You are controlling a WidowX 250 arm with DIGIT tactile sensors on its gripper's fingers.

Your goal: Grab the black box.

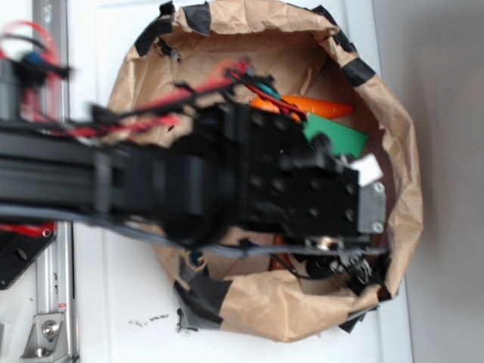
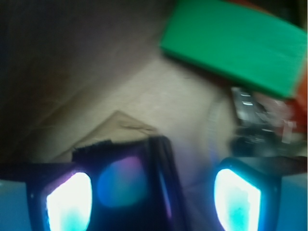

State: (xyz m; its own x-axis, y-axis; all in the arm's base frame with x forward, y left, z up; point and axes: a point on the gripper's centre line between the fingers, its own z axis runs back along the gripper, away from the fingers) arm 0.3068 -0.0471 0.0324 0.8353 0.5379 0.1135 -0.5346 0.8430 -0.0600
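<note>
The black box [image 2: 127,187] lay between our fingers, close against the left pad [image 2: 70,199] and well short of the right one — so we judged the gripper [image 2: 154,195] spread around it, not yet pinching. It sat on the brown paper floor [image 2: 144,96] of the paper-lined basket [image 1: 393,113], which kept it low and flat. The green block [image 2: 236,43] lay beyond, apart from the box, leaving open room ahead. In the exterior view our arm [image 1: 227,181] hid the box, and the paper walls crowded close around.
</note>
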